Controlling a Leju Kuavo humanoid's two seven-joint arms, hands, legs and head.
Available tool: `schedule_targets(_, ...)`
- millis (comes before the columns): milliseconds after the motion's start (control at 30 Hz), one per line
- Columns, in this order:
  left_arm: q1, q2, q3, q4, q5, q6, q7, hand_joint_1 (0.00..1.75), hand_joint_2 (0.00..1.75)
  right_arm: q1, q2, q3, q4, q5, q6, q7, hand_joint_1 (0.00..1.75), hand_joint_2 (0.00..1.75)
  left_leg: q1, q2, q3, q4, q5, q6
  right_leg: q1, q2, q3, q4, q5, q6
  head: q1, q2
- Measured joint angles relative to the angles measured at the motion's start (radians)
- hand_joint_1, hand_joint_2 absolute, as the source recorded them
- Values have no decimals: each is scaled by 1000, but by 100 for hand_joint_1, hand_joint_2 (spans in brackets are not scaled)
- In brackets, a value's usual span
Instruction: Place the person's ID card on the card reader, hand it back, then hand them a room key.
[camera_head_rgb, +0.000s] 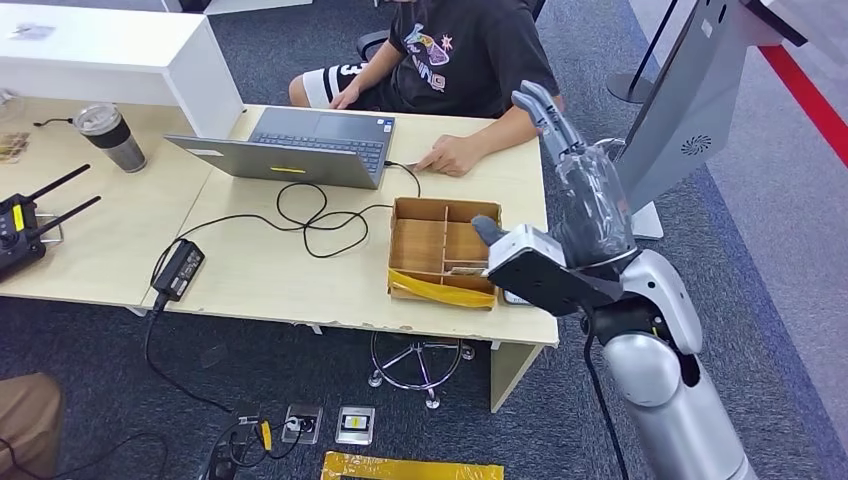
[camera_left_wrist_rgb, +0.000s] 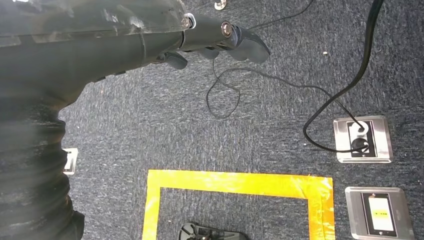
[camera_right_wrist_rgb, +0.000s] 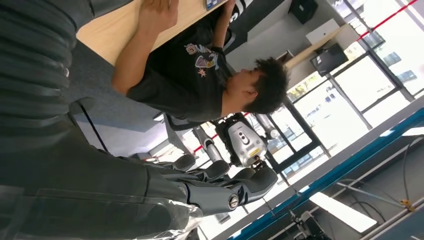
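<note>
Reaching up beside the box (camera_head_rgb: 444, 250), the right hand (camera_head_rgb: 580, 180) is raised with fingers spread and empty, apparently offering to receive the ID card, which I cannot make out; the person's hand (camera_head_rgb: 452, 155) rests flat on the desk beyond the box. The left hand (camera_left_wrist_rgb: 210, 40) hangs empty over the floor, fingers loosely apart.

A laptop (camera_head_rgb: 300, 146) is placed on the table (camera_head_rgb: 260, 270), near its far edge, and a person (camera_head_rgb: 450, 60) is seated behind the table, with one hand (camera_head_rgb: 452, 155) laid on the tabletop to the right of the laptop. A divided box (camera_head_rgb: 443, 250) is set at the front right part of the table. A cable (camera_head_rgb: 310, 215) is laid between the laptop and the box, and a power adapter (camera_head_rgb: 180, 268) is found to the left, near the front edge. A cup (camera_head_rgb: 110, 136) is stood to the left of the laptop. The right hand (camera_head_rgb: 585, 195) is raised at the right of the box. Floor sockets (camera_head_rgb: 330, 424) are set in the floor before the table.
</note>
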Motion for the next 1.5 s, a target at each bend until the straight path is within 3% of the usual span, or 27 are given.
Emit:
schedule_targets(767, -1, -1, 0, 0, -1, 1, 0, 0, 175, -30, 21, 126, 111, 62, -24, -15, 0, 175, 0, 0, 0, 0, 0, 0, 0, 0, 0, 0, 0, 0, 0, 0)
schedule_targets(1067, -8, -2, 0, -2, -19, 2, 0, 0, 175, -97, 44, 171, 345, 186, -203, 9, 0, 175, 0, 0, 0, 0, 0, 0, 0, 0, 0, 0, 0, 0, 0, 0)
schedule_targets(1300, -12, -3, 0, -3, -26, 2, 0, 0, 175, -136, 61, 185, 508, 198, -241, 22, 0, 175, 0, 0, 0, 0, 0, 0, 0, 0, -1, 0, 0, 0, 0, 0)
schedule_targets(1500, -19, -4, 0, -3, -39, 2, 1, 0, 175, -188, 61, 178, 753, 211, -320, 71, 0, 175, 0, 0, -1, 0, 0, 0, 0, 0, -1, 0, 0, 0, 0, 0)
